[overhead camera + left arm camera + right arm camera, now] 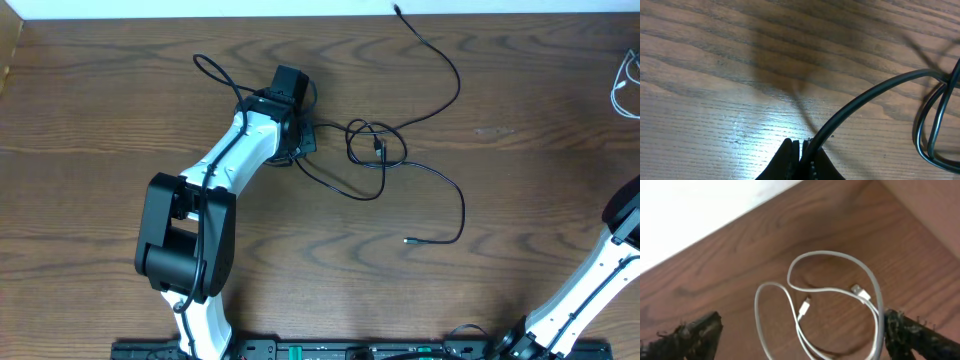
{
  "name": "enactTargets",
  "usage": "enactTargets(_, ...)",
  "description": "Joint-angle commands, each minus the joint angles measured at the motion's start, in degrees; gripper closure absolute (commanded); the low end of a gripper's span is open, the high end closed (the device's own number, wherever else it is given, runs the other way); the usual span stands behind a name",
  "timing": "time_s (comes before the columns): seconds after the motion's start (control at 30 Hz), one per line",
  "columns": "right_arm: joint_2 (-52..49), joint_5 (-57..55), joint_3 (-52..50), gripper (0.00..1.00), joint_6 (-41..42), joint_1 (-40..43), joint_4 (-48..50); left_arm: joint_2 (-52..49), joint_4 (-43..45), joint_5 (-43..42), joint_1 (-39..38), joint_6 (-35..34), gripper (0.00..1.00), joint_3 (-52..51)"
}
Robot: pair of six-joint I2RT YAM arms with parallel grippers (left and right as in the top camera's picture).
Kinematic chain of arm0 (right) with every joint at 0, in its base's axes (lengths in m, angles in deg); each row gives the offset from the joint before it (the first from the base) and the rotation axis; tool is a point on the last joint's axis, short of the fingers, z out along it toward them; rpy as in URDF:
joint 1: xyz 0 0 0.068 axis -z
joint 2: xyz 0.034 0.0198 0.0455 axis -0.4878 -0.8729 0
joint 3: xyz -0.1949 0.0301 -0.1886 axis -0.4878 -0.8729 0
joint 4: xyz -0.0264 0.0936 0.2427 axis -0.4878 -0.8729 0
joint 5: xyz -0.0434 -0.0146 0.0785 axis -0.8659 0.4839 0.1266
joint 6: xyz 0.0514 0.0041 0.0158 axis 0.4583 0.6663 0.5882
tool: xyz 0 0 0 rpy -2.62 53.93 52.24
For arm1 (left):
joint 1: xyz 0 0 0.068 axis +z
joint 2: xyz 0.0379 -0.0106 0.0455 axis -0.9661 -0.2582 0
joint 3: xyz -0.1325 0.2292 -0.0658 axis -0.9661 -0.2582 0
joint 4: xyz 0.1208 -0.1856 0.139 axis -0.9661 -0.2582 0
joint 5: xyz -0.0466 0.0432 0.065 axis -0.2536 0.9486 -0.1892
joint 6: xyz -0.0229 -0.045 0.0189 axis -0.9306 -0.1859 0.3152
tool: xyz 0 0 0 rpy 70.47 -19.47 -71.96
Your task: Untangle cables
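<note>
The black cable point(440, 75) lies strung across the table's middle, from a plug at the far edge through a small loop point(375, 143) to a plug end point(408, 241) nearer the front. My left gripper point(300, 140) is shut on this black cable point(865, 102) just left of the loop; in the left wrist view the fingers point(802, 160) pinch it close above the wood. The white cable point(625, 85) lies apart at the far right edge. In the right wrist view it is a loose loop point(830, 305) with both plugs showing, between my open right gripper point(802, 335) fingers.
The brown wooden table point(520, 200) carries both arms. The left arm point(215, 180) reaches from the front left to the middle. The right arm point(600, 270) sits at the front right. A white wall strip borders the table's far edge point(700, 210).
</note>
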Motion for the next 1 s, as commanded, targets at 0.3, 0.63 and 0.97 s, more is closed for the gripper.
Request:
enactTargets(0.3, 0.0, 3.2, 12.7, 0.01, 1.5, -0.2, -20.8, -0.3, 0.0, -0.1, -0.2, 0.7, 0.91, 1.0)
enactTargets(0.63, 0.0, 6.8, 24.9, 0.01, 8.7, -0.9, -44.9, -0.3, 0.3, -0.1, -0.2, 0.8, 0.91, 1.0)
enactTargets(0.97, 0.0, 21.2, 24.5, 0.13, -8.5, -11.1, -52.8, 2.4, 0.7, -0.2, -0.2, 1.0, 0.92, 1.0)
